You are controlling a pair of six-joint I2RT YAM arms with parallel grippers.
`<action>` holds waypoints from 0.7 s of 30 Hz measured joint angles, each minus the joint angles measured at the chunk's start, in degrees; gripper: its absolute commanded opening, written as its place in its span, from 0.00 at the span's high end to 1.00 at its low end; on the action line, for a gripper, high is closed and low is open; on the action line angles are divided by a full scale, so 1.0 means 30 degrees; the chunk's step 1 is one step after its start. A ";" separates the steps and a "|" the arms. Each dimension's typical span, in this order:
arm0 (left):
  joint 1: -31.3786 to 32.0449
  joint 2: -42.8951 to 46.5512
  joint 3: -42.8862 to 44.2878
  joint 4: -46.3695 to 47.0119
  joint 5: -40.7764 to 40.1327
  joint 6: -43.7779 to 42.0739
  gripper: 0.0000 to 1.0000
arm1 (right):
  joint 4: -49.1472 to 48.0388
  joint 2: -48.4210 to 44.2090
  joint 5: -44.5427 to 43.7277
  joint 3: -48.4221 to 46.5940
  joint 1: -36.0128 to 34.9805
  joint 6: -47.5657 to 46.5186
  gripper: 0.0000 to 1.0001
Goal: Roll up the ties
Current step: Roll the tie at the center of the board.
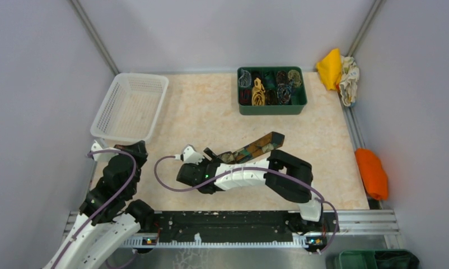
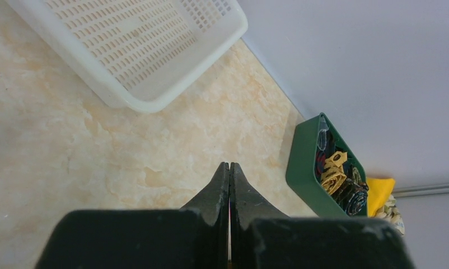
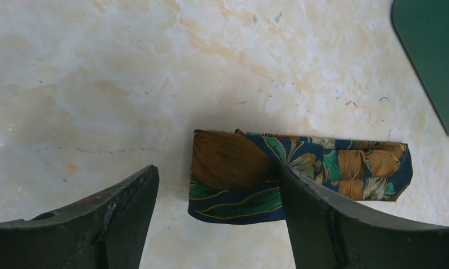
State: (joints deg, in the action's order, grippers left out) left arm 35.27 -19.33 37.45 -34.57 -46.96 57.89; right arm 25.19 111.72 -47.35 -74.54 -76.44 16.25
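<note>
Marbled beige table carries a folded tie, navy with brown and teal leaves, flat at centre. Right gripper is spread around one end; left gripper is pressed together near a white basket. A green bin of rolled ties sits beyond.

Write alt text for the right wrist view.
A dark blue tie with brown and green leaf print lies flat on the marbled beige table, one end between the open fingers of the right gripper. The corner of a green bin shows at upper right.
</note>
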 measured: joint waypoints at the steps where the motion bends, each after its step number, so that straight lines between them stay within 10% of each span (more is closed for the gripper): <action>1: 0.0000 0.0000 -0.0015 0.0022 -0.0007 -0.0044 1.00 | 0.0000 0.0146 0.0007 0.0000 0.0051 0.0029 0.22; 21: 0.0000 -0.0670 -0.0146 0.0991 0.0095 -0.0889 1.00 | 0.0226 0.0495 -0.0335 0.0962 0.2419 0.2339 0.47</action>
State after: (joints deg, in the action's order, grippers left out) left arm 35.27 -21.34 37.01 -31.59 -46.68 55.22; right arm 25.87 113.21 -48.36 -71.66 -69.19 23.27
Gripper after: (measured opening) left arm 0.005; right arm 0.573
